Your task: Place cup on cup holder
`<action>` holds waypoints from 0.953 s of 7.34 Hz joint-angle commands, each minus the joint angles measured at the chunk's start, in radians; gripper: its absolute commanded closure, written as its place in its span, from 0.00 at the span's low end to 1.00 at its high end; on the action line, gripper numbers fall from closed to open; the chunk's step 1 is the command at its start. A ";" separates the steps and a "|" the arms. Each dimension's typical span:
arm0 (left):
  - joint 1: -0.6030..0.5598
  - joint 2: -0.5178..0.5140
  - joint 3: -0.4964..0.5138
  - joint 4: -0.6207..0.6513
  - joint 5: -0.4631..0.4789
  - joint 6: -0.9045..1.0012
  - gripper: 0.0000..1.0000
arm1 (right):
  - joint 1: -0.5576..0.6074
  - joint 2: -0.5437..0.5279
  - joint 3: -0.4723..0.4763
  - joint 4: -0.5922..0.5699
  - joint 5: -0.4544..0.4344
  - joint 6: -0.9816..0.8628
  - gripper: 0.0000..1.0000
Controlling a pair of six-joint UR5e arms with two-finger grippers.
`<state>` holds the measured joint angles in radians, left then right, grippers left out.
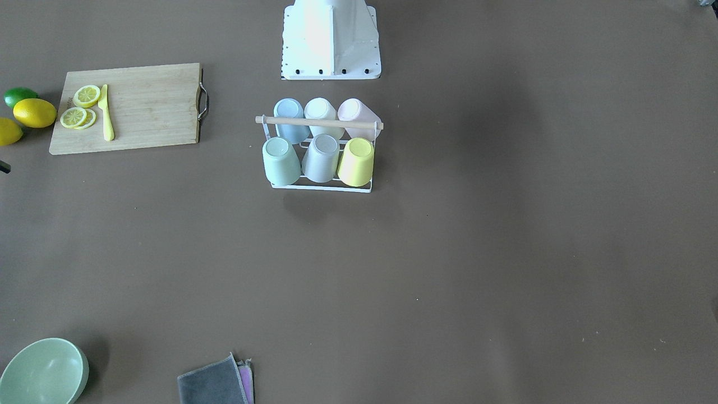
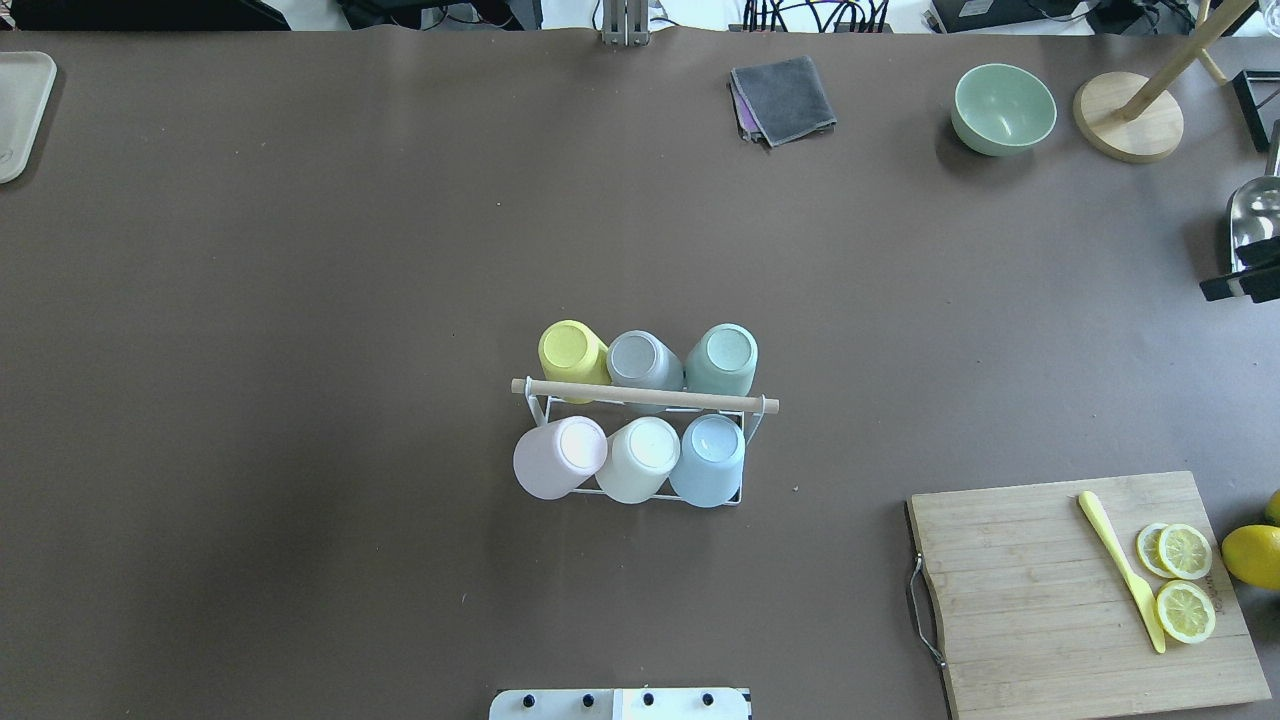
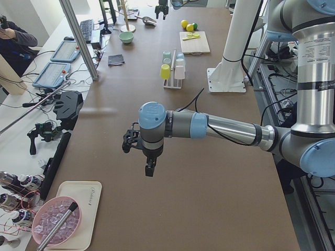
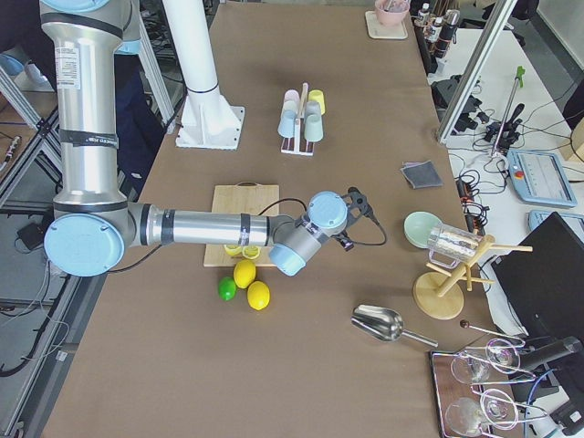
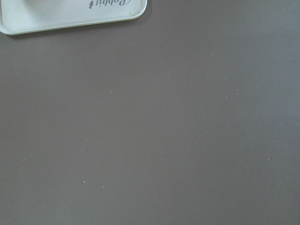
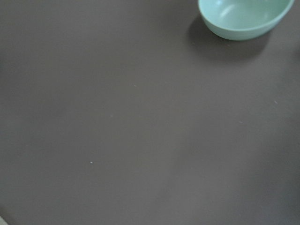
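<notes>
Six cups on rack mid-table, well apart from left gripper and right gripper. The right one is open; can't tell the left's opening.

- Desk: broad bare brown surface on all four sides of the cup holder; nothing stands just beside it.
- Cup holder: wooden rod spans the top between two rows; six upside-down cups, tilted outward, fill both rows, packed close to their neighbours.
- Base plate: on the robot's side of the holder, with a bare strip between.
- Cutting board: robot's right, well apart.
- Bowl, cloth, wooden stand: far edge, towards the right.
- Tray: far left corner.
</notes>
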<state>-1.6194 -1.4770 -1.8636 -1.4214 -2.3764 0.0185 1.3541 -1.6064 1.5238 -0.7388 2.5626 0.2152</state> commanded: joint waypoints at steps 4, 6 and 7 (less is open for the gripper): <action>0.023 0.003 0.044 -0.004 -0.003 -0.061 0.01 | 0.204 -0.021 -0.002 -0.572 -0.202 -0.014 0.00; 0.023 -0.005 0.041 -0.004 -0.001 -0.063 0.01 | 0.326 -0.015 -0.001 -0.765 -0.225 -0.100 0.00; 0.023 -0.006 0.037 -0.002 0.000 -0.065 0.01 | 0.367 -0.009 -0.002 -0.845 -0.254 -0.146 0.00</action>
<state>-1.5969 -1.4802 -1.8219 -1.4247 -2.3778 -0.0443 1.6595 -1.6220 1.5228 -1.4729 2.3388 0.1258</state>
